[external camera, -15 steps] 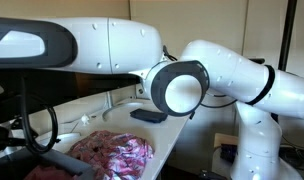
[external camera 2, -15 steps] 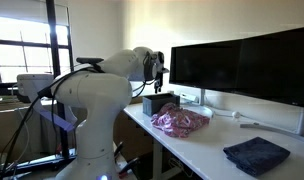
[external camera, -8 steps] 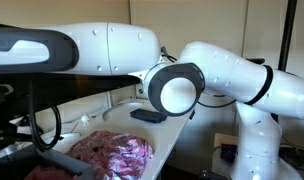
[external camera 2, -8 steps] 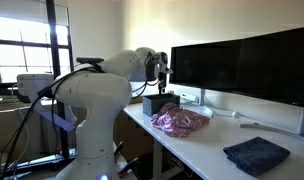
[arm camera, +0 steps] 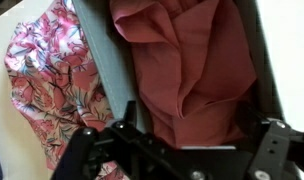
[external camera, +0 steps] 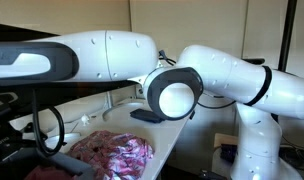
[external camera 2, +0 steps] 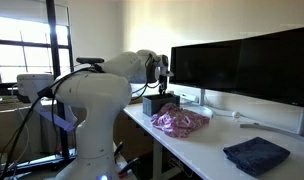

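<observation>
In the wrist view my gripper [arm camera: 197, 132] is open, its two black fingers spread wide over a rust-red cloth [arm camera: 187, 60] that lies crumpled in a grey-walled box [arm camera: 104, 70]. The fingers are not closed on the cloth. A pink floral cloth [arm camera: 52, 80] lies on the white table beside the box. In an exterior view the gripper [external camera 2: 164, 82] hangs just above the dark box [external camera 2: 155, 103] at the desk's far end, with the pink floral cloth [external camera 2: 180, 121] next to it. The pink cloth also shows in an exterior view [external camera: 112, 155].
A folded dark blue cloth [external camera 2: 257, 155] lies near the desk's front end; it also shows as a dark patch [external camera: 147, 116]. Large black monitors [external camera 2: 242, 65] stand along the back of the white desk [external camera 2: 207, 150]. The robot's white arm [external camera: 182, 90] fills much of one view.
The arm has shifted slightly, carrying the gripper a little further over the box. The cloths have not moved.
</observation>
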`<action>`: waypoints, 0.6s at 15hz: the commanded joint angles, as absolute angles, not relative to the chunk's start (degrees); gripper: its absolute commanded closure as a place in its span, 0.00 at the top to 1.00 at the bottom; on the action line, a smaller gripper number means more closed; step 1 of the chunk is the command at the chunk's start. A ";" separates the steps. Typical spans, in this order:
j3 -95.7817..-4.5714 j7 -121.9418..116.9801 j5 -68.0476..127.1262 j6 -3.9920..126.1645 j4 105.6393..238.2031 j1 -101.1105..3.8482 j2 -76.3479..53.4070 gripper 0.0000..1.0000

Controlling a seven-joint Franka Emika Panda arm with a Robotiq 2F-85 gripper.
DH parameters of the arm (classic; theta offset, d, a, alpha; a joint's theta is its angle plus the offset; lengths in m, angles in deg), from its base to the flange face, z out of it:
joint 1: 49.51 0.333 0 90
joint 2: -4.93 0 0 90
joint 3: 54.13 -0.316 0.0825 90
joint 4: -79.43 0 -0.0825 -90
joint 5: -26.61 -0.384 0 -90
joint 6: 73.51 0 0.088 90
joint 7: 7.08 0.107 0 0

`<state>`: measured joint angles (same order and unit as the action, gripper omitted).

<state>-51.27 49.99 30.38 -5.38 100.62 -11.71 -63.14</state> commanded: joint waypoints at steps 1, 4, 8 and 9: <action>-52.24 48.88 30.60 -5.27 101.24 -11.76 -64.18 1.00; -52.59 48.51 30.48 -5.14 101.20 -11.86 -64.93 1.00; -53.89 47.55 29.00 -4.68 101.31 -12.63 -65.45 1.00; -54.63 47.51 28.10 -4.55 101.31 -13.16 -65.49 1.00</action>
<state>-52.35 49.25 30.16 -5.38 100.49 -11.81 -64.58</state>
